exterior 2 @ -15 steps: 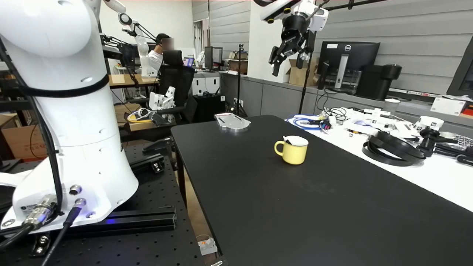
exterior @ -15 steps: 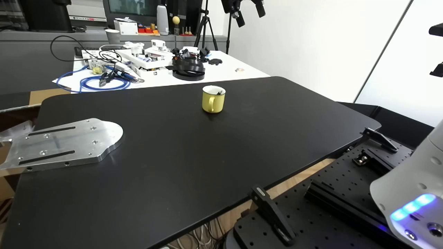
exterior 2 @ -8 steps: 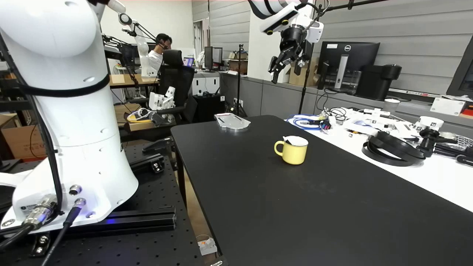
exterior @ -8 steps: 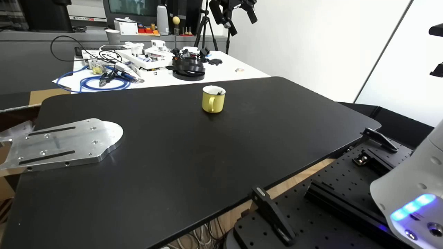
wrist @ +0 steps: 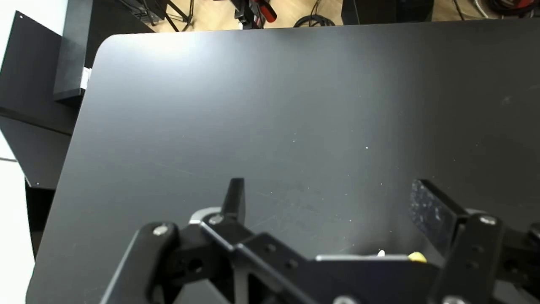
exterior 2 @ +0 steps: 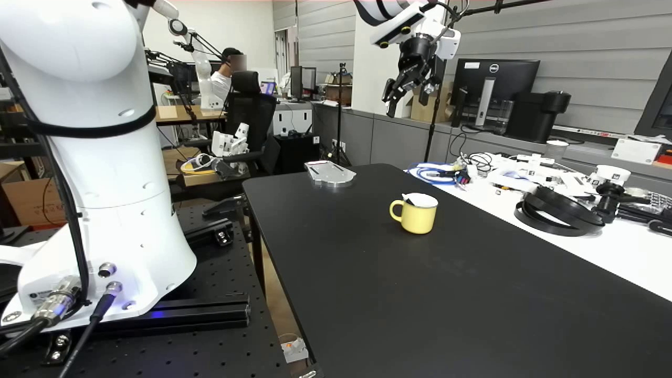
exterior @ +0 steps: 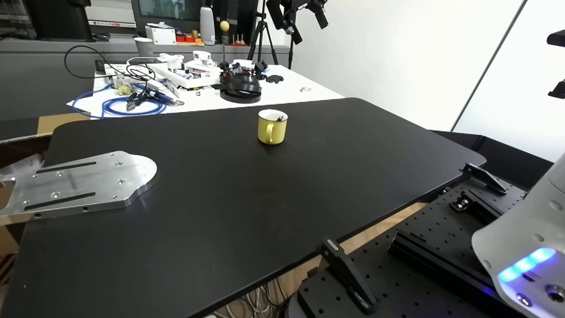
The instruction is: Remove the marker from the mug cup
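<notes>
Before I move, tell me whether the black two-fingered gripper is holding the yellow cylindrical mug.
No: in an exterior view, the yellow cylindrical mug stands on the black tabletop, apart from the open black two-fingered gripper.

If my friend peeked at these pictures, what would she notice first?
Probably the bright yellow mug, upright on the black table, with the marker peeking over its rim. Next, perhaps, the glowing blue light on the robot's base, low at the right of an exterior view. Then maybe the gripper, hanging open high over the table.
</notes>
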Available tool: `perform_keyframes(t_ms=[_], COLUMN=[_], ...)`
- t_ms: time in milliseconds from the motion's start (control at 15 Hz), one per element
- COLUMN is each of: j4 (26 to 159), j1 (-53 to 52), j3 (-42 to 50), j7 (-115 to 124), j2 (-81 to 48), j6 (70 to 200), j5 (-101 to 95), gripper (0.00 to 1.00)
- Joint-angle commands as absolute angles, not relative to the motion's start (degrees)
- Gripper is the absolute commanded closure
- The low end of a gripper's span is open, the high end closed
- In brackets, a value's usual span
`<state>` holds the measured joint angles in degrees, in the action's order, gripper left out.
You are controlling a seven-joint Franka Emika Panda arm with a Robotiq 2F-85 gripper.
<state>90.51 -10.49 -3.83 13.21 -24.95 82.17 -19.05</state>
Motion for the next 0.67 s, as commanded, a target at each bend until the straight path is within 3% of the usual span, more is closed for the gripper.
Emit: perform_keyframes(t_ms=[0, 600], j4=[86.85, 74.67], j1=[-10.8, -12.6], j3=[-3.31, -1.95], j7=[12.61, 11.76], j2=[-28.9, -44.36], j6=[80.73, 79.59], j5=[-19.37, -20.33], gripper=[0.0, 0.0])
